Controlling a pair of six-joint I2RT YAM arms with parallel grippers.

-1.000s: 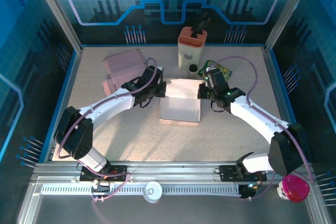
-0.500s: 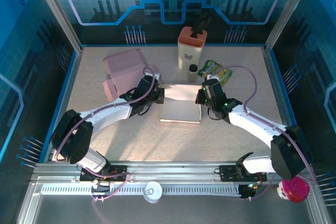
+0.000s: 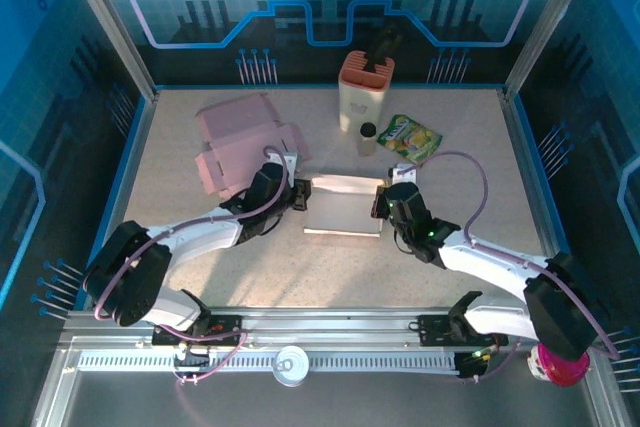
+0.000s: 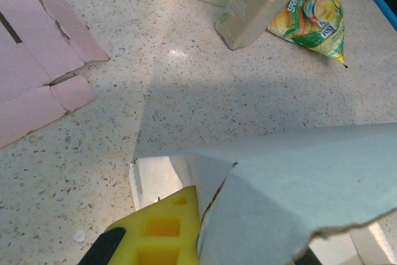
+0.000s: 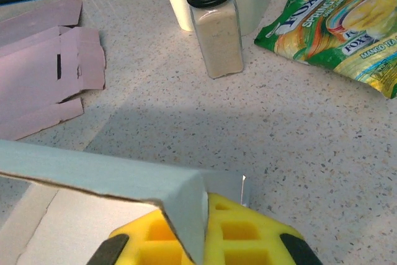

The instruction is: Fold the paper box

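White paper box (image 3: 343, 205) sits at the centre of the speckled table (image 3: 450, 187), between the two arms, and is only partly formed. Left gripper (image 3: 292, 197) is clamped on the box's left edge and right gripper (image 3: 385, 205) on its right edge. Both are closed tight, with card pinched between the yellow finger pads (image 5: 232, 231). Both wrist views show a white panel lifted off the table and creased along a fold line, with a small tab bent in at the corner. From overhead the far strip reads as raised, while the larger near panel looks flat on the table. Judgement: early to middle of the fold, one wall started and held at both ends. The remaining walls, the tabs and the closure appear not yet done. A flat pink cardboard blank (image 3: 240, 137) lies untouched at far left. A glass spice jar with a black cap (image 3: 367, 138) and a green snack packet (image 3: 410, 135) stand apart beyond the box.
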